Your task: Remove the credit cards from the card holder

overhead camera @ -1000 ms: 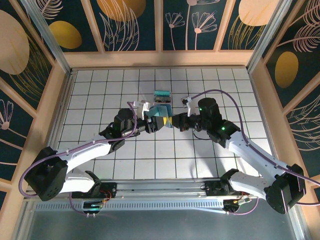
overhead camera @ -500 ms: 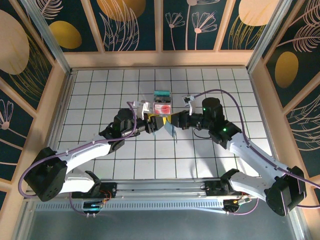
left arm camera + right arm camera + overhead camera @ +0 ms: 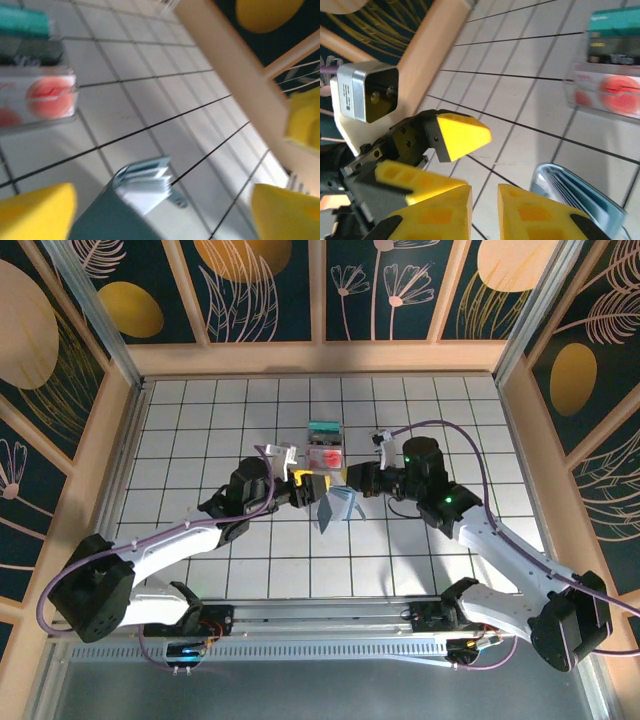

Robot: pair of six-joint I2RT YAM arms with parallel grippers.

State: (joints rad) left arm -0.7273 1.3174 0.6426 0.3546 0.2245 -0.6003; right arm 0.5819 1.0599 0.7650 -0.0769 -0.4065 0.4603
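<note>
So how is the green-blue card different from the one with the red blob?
The teal card is blue-green with a dark edge; the whitish card is pale with a red mark. The teal card lies farther from the card holder, the whitish card nearer it. Both lie flat on the table, outside the holder.

In the left wrist view, the bottom edge cut off the lower part of the card holder (image 3: 142, 182). Beyond the card holder, the whitish-pink card (image 3: 42, 100) and the teal card (image 3: 22, 22) were blurred and cropped at the left edge. Their print was unreadable.
</note>
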